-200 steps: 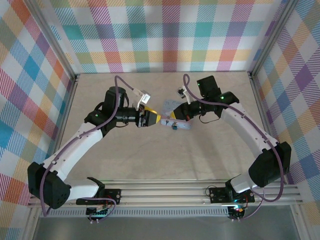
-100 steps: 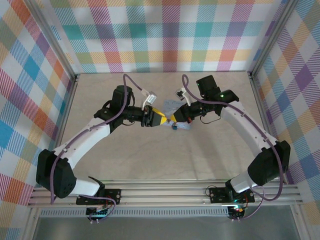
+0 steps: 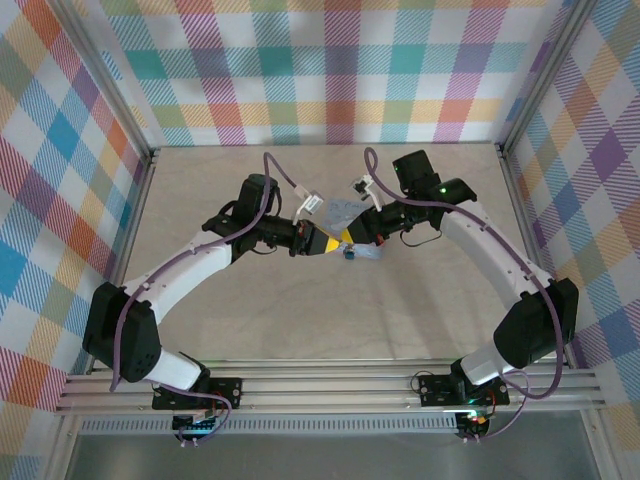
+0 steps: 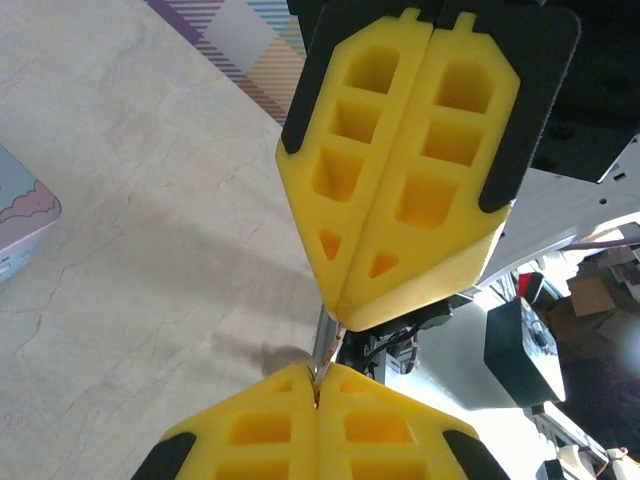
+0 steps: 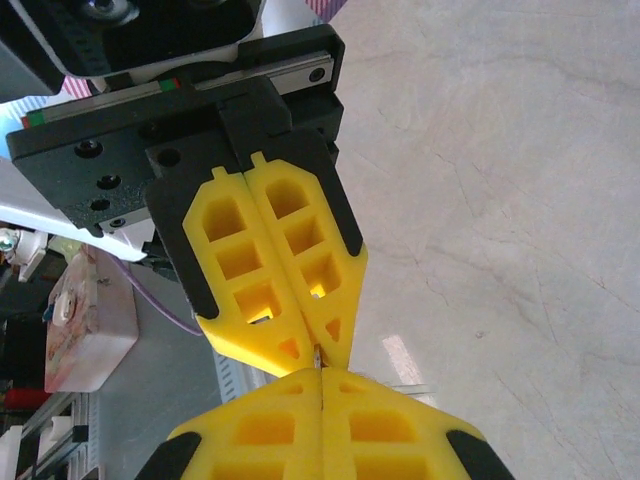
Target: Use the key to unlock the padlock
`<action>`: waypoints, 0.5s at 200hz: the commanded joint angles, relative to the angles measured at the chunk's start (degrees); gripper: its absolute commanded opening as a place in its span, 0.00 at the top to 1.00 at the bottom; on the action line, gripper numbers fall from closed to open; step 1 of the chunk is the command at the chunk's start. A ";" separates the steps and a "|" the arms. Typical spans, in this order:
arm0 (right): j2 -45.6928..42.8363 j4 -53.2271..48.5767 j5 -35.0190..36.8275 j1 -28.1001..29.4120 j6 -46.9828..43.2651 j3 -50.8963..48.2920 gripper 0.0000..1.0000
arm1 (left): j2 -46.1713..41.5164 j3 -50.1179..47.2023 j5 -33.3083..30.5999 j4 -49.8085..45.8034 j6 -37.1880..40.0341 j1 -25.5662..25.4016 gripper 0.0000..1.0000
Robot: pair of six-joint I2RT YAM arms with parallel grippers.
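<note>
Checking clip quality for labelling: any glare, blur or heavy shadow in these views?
Top external: even light, sharp, only faint shadows on the table. Left wrist: the right arm's white link is washed out. Right wrist: a bright glare streak on the table.
</note>
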 commanded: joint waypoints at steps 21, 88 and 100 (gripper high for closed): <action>-3.59 13.97 2.18 -0.37 14.92 -3.44 0.68 | -2.40 -2.52 -4.04 5.42 -3.82 -0.59 1.00; -11.81 40.95 2.51 -4.90 41.86 -18.40 0.48 | -6.66 -10.80 -11.65 22.42 -19.93 -0.63 1.00; -12.26 44.15 2.54 -4.32 43.21 -20.69 0.49 | -6.56 -11.07 -11.76 25.01 -22.87 -0.57 1.00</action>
